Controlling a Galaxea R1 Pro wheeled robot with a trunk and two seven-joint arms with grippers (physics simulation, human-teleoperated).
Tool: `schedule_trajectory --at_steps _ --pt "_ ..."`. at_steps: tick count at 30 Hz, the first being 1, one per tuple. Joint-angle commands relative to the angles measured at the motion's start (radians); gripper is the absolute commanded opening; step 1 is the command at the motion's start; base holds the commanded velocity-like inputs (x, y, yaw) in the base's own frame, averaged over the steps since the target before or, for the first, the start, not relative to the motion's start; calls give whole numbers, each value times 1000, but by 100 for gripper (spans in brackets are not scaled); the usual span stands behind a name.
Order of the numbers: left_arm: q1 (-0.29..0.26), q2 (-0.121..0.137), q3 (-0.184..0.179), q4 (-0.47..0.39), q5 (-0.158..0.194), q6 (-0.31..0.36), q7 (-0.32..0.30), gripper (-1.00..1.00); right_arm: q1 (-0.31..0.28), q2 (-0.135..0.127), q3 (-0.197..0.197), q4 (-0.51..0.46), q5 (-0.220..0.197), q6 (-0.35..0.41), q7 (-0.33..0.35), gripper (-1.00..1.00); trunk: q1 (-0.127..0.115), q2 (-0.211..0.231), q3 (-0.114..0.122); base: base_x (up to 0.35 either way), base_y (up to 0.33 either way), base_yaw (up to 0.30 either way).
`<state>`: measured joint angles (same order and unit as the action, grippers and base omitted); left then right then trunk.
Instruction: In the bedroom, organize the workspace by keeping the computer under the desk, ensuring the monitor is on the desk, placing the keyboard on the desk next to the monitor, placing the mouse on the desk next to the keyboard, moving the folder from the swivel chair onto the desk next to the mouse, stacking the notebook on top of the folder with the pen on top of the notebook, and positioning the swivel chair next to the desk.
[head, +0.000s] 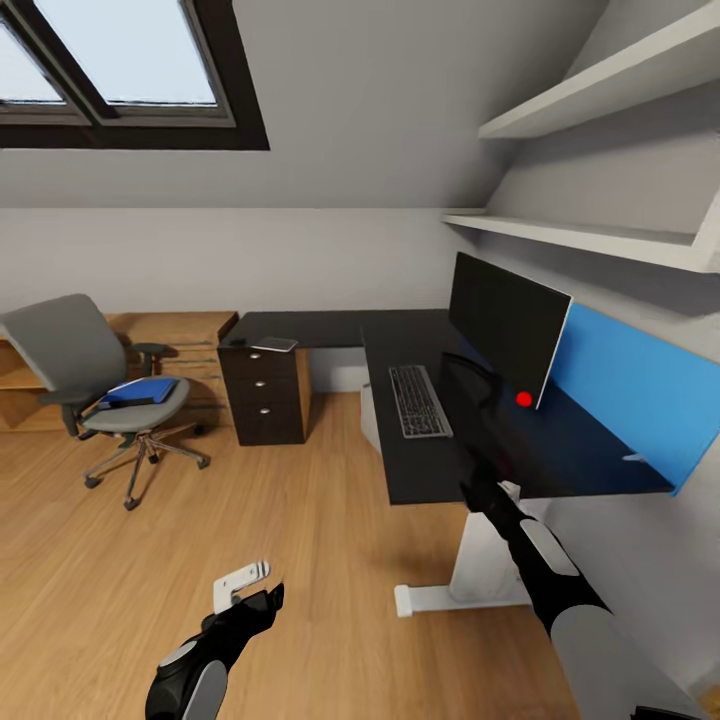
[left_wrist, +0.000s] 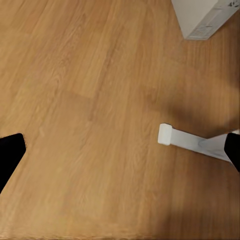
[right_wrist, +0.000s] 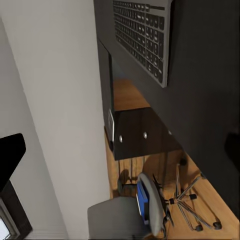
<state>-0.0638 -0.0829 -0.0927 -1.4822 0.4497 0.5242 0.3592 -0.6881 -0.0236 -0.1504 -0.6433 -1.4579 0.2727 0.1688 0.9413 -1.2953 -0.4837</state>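
Clearly our right gripper (head: 470, 385), jaws spread and empty, hangs just beside the keyboard (head: 419, 401), whose length runs away from us; left gripper (left_wrist: 120, 150) likewise spread.

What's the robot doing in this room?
It's tidying a desk. The monitor and keyboard already sit on top. The blue folder still lies on the swivel chair across the room. The right arm reaches over the desk; the left gripper hangs empty above the floor.
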Motion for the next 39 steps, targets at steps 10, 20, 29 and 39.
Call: schedule_trajectory --at_steps 10,20,29,39 --pt "-1 0 -1 -1 11 3 9 100 -1 2 0 2 -1 5 -1 100 -1 -1 -1 -334 0 0" --pt "-1 0 0 14 11 2 11 100 -1 5 17 23 58 -9 -3 100 -1 -1 -1 -334 -10 0" --pt "-1 2 2 38 7 0 12 100 -1 10 132 52 209 -39 -30 100 -1 -1 -1 -173 -33 0" --pt "-1 30 4 153 1 -10 14 100 -1 10 232 225 566 -51 -34 100 -39 69 30 -11 -2 0"
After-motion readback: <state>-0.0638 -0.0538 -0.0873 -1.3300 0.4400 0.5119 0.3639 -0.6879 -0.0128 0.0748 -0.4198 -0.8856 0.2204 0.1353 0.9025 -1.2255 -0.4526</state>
